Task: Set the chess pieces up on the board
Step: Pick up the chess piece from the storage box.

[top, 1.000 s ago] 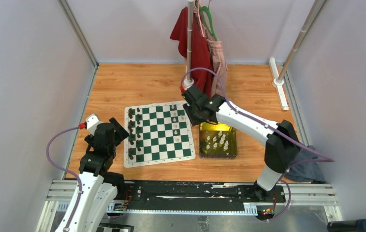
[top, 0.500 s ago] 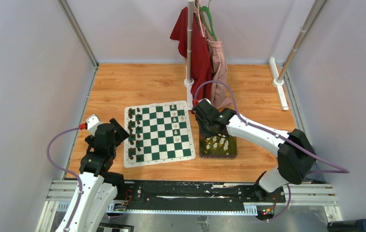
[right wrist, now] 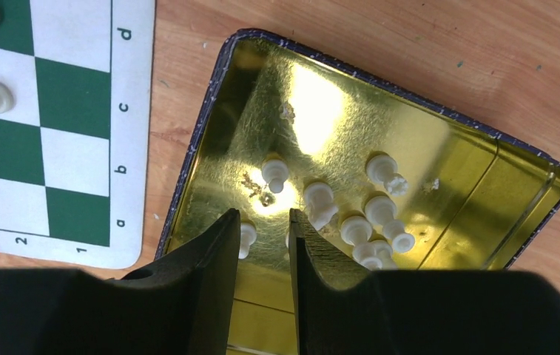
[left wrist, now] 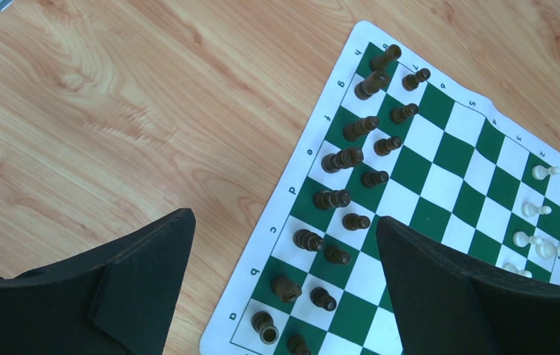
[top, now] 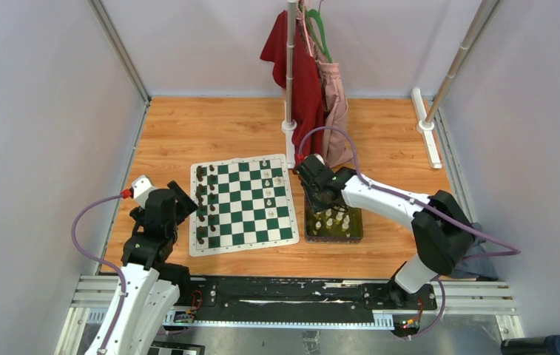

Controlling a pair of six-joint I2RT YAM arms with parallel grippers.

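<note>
Overhanging tray [right wrist: 454,177] rim, seemingly: right jaws

The top camera hangs high behind me, looking down toward twelve o'clock over the whole worktop [top: 210,126]. My left wrist camera looks down from mid-height on the board [left wrist: 439,159]'s nine o'clock half. My right wrist camera sits close over the tray [right wrist: 439,148], with the board's edge at nine o'clock. All three share the board.

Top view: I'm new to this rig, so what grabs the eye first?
The green-and-white board sits mid-table, dark chessmen lined along its left edge. Right of it, a shiny gold tray holds loose cream chess pieces, with the right claw open over them.
</note>
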